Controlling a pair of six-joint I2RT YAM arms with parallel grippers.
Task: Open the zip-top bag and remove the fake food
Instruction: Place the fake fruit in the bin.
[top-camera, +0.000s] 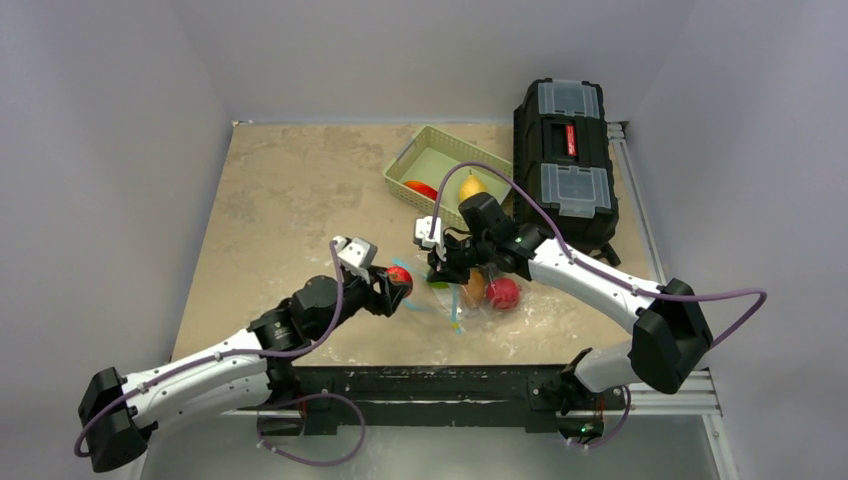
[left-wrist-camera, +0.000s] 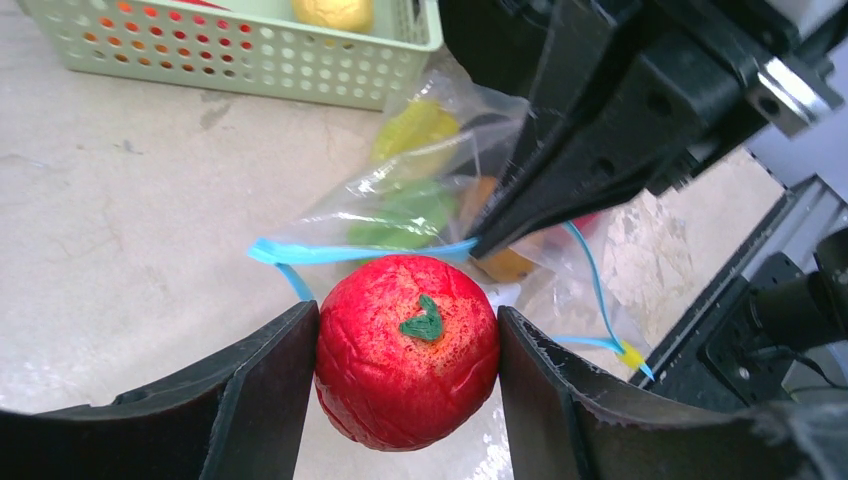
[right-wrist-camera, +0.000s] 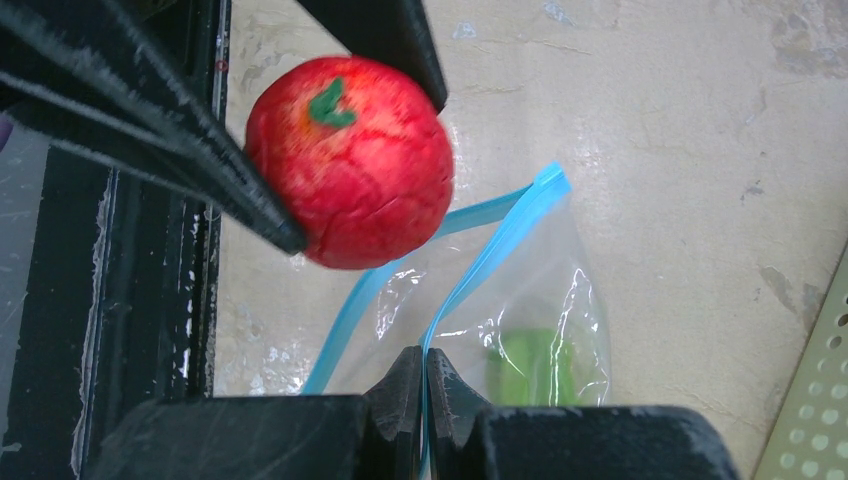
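The left tool (left-wrist-camera: 408, 322) is closed on a round red fruit (left-wrist-camera: 405, 350) with a small green stem mark, one finger pressed against each side. The fruit sits between the fingertips, outside the bag (left-wrist-camera: 400, 190) and just in front of its mouth.

The right tool (right-wrist-camera: 425, 365) is shut tight, its two fingertips pinching the clear plastic right at the blue zip strip (right-wrist-camera: 500, 215). From that pinch the two halves of the strip run apart, so the mouth stands open. One half passes just under the red fruit in the left tool. The tools are close together. Seen from the left wrist, the tip of the right tool comes down just beyond the fruit, though I cannot tell whether they touch.

The rest of the bag lies on the desk (top-camera: 290, 200) under and behind the right tool. Food shows through the plastic there:
- a green piece (right-wrist-camera: 530, 365) just past the right fingertips
- a yellow one (left-wrist-camera: 415, 125) farther back
- an orange one (top-camera: 474, 288)
- a red one (top-camera: 503, 293) beneath the right wrist

Beyond both tools stands a pale green basket (top-camera: 410, 160) holding a yellow fruit (top-camera: 472, 187) and a red piece (top-camera: 420, 188). It is near the bag's far end but apart from it. A black toolbox (top-camera: 565, 160) stands just to the right of the basket.
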